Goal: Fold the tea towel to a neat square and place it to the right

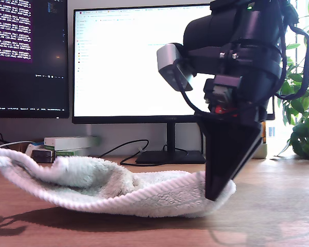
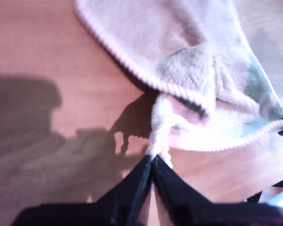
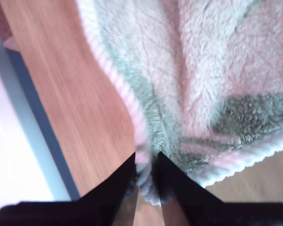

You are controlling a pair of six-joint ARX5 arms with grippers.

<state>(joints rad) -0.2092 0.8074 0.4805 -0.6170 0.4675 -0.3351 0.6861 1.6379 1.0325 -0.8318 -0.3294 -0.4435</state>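
The tea towel [image 1: 123, 190], pale and fluffy with a ribbed hem, sags across the wooden table [image 1: 278, 206], both ends raised. At the exterior view's right, my second gripper [image 1: 216, 195] points down just above the table, shut on the towel's end. The second wrist view shows its jaws [image 3: 148, 174] closed on the hem of the towel [image 3: 212, 70]. My first gripper [image 2: 153, 160] is shut on a bunched corner of the towel [image 2: 193, 70], held above the table. It is out of the exterior view, where the towel's lifted end runs off the left edge.
Behind the towel stand a bright monitor [image 1: 134, 62] on a flat stand base [image 1: 170, 157] and a dark monitor [image 1: 26, 56]. Small boxes [image 1: 67, 144] and cables lie at the back. A leafy plant [image 1: 304, 118] fills the exterior view's right edge.
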